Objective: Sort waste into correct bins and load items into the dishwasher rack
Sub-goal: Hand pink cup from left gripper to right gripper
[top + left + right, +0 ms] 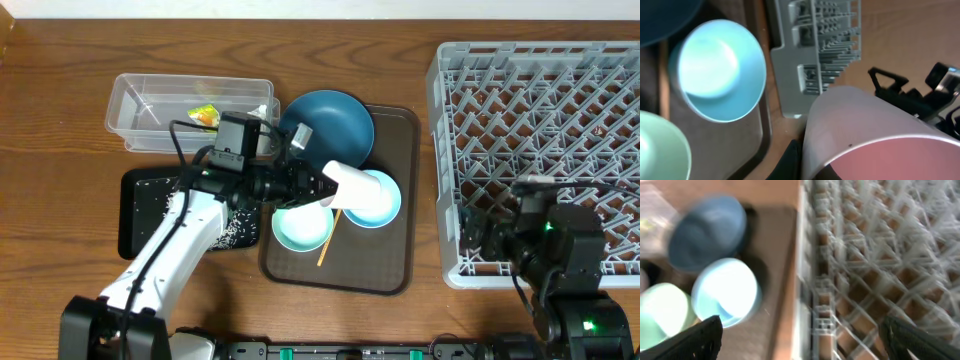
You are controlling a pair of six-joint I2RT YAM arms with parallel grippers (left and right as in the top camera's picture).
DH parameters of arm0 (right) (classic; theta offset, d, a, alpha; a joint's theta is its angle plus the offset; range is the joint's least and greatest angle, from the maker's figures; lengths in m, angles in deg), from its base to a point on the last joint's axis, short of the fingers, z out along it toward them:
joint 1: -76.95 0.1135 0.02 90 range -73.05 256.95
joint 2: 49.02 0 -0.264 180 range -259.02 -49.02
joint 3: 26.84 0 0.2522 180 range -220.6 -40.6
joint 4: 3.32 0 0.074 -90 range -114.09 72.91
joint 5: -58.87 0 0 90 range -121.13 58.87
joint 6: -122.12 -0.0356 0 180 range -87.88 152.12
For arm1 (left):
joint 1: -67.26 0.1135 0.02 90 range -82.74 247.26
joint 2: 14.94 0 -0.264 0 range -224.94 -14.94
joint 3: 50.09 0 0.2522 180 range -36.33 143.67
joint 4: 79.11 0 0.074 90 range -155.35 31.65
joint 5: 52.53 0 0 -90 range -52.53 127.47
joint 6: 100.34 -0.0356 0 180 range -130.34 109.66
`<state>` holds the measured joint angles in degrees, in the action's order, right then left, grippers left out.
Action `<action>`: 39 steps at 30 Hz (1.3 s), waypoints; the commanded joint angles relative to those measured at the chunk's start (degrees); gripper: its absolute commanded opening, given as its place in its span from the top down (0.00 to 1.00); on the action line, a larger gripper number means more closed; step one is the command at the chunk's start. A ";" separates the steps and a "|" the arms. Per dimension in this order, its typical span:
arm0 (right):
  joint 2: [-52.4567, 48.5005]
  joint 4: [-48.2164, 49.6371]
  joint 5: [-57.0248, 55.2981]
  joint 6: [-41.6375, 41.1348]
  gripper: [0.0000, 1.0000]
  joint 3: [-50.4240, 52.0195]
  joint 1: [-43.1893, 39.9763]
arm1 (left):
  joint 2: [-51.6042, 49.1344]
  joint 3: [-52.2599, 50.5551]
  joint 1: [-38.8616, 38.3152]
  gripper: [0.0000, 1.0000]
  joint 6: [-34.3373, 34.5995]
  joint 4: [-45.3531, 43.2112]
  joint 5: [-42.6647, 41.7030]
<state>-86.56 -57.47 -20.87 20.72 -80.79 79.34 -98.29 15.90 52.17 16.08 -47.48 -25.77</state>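
Between the clamped fingers of my left gripper (325, 186), the small pinkish-white cup (356, 186) lies sideways above the light blue bowl (388, 206), held clear for carrying to the dishwasher rack (540, 130) ahead. My right gripper (488, 232) hovers, spread apart, at the rack's edge.

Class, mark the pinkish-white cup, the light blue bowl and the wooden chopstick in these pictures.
pinkish-white cup (865, 120), left wrist view, on its outer wall.
light blue bowl (715, 67), left wrist view, on its inner surface.
wooden chopstick (328, 242), overhead view, on the middle of its shaft.
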 commanded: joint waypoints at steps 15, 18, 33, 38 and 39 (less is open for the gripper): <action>-18.97 28.26 62.47 13.05 0.09 -0.96 0.68 | -1.36 1.27 0.24 0.94 31.41 -24.65 -11.26; -24.33 33.44 68.32 12.98 0.08 -0.96 0.68 | -1.40 1.27 0.24 0.94 31.36 -24.65 -11.30; -34.38 43.98 72.26 11.65 0.06 -0.96 0.68 | -1.42 1.27 -2.64 0.94 31.56 -24.63 -12.20; -34.38 46.29 72.04 10.08 0.06 -0.96 0.70 | -1.42 1.27 -2.89 0.94 31.56 -24.61 -12.20; -34.38 47.06 72.06 9.42 0.07 -0.96 0.70 | -1.42 1.27 -2.89 0.94 31.56 -24.61 -12.17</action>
<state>-120.81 -11.26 49.90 31.80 -81.07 79.56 -99.19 16.10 49.46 47.31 -71.83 -36.79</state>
